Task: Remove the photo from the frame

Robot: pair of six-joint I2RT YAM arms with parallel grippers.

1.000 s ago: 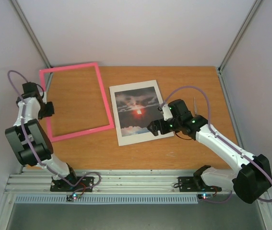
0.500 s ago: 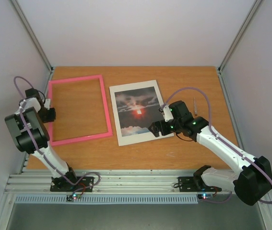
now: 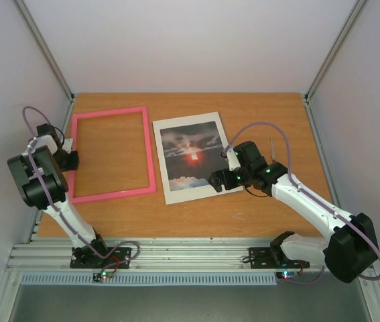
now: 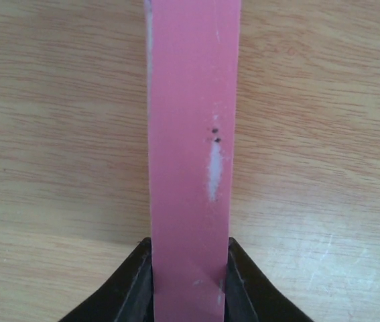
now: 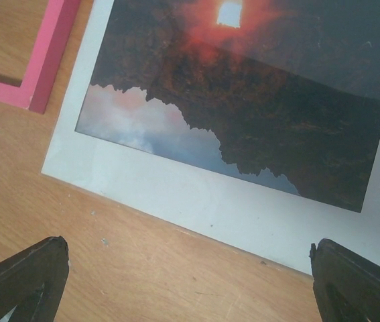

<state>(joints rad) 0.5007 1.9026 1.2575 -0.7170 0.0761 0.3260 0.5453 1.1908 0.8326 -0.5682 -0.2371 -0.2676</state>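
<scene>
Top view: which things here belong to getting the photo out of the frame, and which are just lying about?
Job:
pink frame, empty
photo, flat beside it
left gripper, clamped on the frame's left bar
right gripper, open at the photo's edge

Just there:
wooden table
pale speck, too small to identify
</scene>
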